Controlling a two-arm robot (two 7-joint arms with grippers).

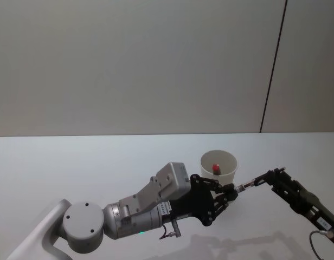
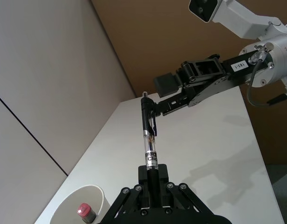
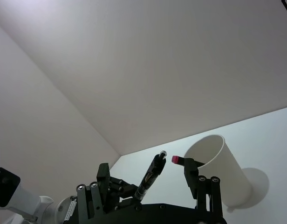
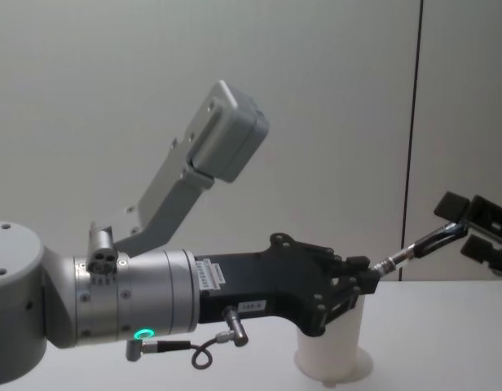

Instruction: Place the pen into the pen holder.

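The right gripper (image 2: 174, 100) carries a white tag (image 2: 240, 65) that seems to read "183-1"; other print is illegible.

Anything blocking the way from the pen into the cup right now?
Nothing blocks the cup's mouth. The left hand grips the pen just beside the cup, and the open right hand straddles the pen's far end. A red-capped item already stands inside the cup, leaving room beside it.

left arm (image 4: 121, 301): silver cylinder | green light | black fingers (image 4: 349, 281)
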